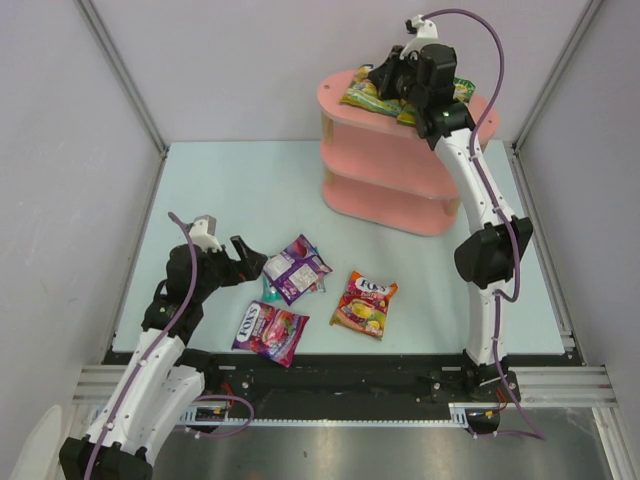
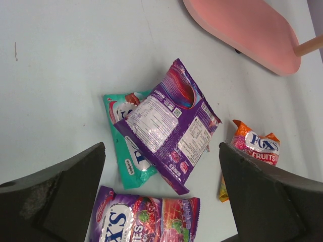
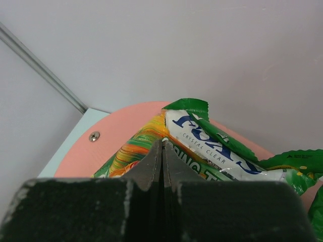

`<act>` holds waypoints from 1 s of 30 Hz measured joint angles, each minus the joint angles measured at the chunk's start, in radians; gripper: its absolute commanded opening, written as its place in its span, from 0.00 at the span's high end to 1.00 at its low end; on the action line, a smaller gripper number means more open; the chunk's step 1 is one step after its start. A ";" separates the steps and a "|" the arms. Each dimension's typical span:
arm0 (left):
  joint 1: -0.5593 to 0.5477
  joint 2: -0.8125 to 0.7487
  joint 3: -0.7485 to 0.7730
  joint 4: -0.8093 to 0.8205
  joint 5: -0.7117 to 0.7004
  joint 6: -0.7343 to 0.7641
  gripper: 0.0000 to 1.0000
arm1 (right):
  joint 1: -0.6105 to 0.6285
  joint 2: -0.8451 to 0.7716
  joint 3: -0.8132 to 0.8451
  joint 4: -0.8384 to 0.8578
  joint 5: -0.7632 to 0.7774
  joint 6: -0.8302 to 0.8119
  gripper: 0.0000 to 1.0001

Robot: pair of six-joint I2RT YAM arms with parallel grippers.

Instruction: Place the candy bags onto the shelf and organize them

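On shelf (image 1: 335, 100) top tier, R gripper (image 3: 161, 145) closed tight against 2 green-yellow bags (image 3: 212, 143); pullback may drag 1 off. L gripper (image 2: 161, 148) open above purple bag (image 2: 169, 126) overlapping teal bag (image 2: 128, 154): double-pick risk.

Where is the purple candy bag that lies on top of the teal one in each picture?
Top external: the purple candy bag lies on the table, left of centre.
Left wrist: the purple candy bag is mid-picture, back side up, overlapping the teal bag.
Right wrist: not in it.
Shared landmark: the pink shelf, at top right in the left wrist view and low in the right wrist view.
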State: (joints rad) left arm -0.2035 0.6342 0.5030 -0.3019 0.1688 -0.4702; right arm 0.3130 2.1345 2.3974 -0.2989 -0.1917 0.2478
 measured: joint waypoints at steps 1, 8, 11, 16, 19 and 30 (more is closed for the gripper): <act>0.000 0.000 0.000 0.000 0.000 0.000 0.00 | 0.000 -0.009 -0.015 0.010 0.000 -0.002 1.00; 0.000 0.000 0.000 0.000 0.000 0.000 0.00 | 0.000 -0.063 -0.061 0.014 -0.013 -0.027 0.91; 0.000 0.000 0.000 0.000 0.000 0.000 0.00 | 0.003 -0.118 -0.110 0.032 -0.019 -0.056 0.89; 0.000 0.000 0.000 0.000 0.000 0.000 0.00 | 0.021 -0.261 -0.202 0.094 -0.027 -0.091 0.83; 0.000 0.000 0.000 0.000 0.000 0.000 0.00 | 0.041 -0.378 -0.294 0.134 -0.032 -0.113 0.75; 0.000 0.006 0.000 0.001 0.001 0.000 0.00 | 0.578 -1.075 -1.294 0.252 0.158 -0.148 0.48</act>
State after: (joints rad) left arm -0.2035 0.6407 0.5030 -0.3012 0.1696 -0.4702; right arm 0.8909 1.0592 1.1034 -0.0471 -0.0338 0.0994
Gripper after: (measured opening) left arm 0.996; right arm 0.483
